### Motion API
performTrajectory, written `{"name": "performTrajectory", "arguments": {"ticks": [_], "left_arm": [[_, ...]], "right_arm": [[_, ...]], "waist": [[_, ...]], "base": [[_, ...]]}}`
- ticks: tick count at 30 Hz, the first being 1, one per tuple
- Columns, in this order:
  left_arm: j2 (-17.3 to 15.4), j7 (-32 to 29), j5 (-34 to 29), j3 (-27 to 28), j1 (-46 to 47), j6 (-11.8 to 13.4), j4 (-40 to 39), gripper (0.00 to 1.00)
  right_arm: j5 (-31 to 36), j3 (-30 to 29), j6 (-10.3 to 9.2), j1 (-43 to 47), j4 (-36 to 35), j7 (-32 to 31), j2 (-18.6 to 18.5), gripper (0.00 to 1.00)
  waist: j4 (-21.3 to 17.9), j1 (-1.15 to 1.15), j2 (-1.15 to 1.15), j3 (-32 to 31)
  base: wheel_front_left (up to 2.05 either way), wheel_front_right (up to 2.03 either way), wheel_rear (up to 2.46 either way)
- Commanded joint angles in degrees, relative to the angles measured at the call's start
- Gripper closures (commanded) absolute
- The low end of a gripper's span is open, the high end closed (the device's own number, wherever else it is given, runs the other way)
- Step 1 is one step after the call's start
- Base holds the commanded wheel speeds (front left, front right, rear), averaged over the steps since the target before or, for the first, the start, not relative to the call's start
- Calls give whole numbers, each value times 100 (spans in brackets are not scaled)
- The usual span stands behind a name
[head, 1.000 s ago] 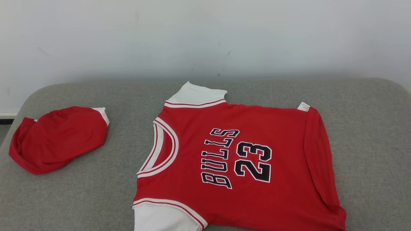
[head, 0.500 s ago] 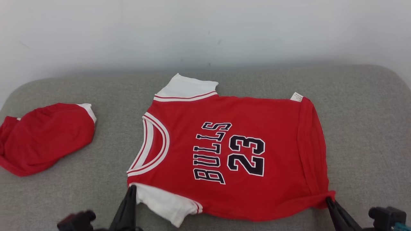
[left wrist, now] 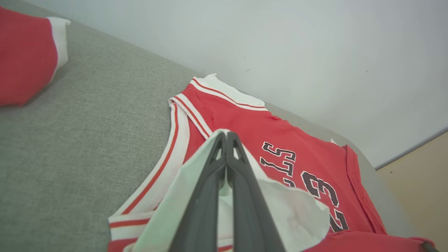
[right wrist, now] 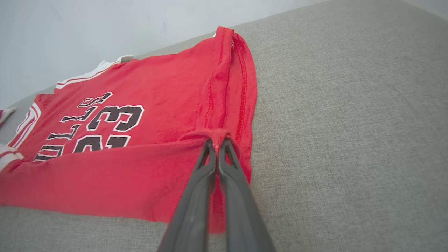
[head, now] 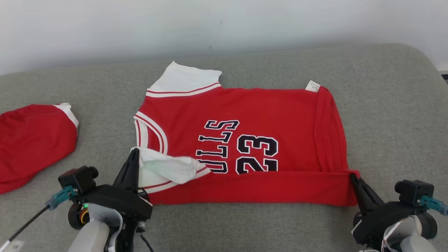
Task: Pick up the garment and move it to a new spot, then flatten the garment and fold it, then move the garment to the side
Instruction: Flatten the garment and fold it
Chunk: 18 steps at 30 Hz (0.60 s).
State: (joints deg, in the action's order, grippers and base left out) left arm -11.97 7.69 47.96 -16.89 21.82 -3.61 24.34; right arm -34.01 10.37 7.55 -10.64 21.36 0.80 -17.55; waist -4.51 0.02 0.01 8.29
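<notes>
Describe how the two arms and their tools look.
The left tool and the right tool each have two long, slim, dark grey fingers tapering to points. Black housings join them to pale forearms. Beside each sits a black camera block with a teal connector; a thin black cable leaves the left one.

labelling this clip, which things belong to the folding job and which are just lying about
In the job: red jersey; left pincer and right pincer, both shut on it.
Lying about: second red garment at the left, apart from the jersey, on the grey cushion.
</notes>
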Motion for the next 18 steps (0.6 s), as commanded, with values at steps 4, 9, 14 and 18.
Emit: {"name": "performTrajectory", "arguments": {"ticks": [4,9,14,18], "left_arm": [[10,85,-131,-99,409,-110,577,100],[26,324,-309,-280,689,-241,1082,0],[2,620,-428,-262,551,-284,1211,0],[-66,717,-509,-148,151,-237,1008,0]], "right_arm": [[-60,167,-13,-381,385,182,29,100],[-16,324,-14,-587,724,453,-6,0],[-21,371,-13,-392,876,716,-137,0],[-17,307,-14,-111,789,882,-227,0]], "waist": [[-88,-2,-1,150],[-51,-2,-1,167],[15,-2,-1,21],[86,-2,-1,-76]], "base": [[0,0,0],[0,0,0],[0,0,0],[0,0,0]]}}
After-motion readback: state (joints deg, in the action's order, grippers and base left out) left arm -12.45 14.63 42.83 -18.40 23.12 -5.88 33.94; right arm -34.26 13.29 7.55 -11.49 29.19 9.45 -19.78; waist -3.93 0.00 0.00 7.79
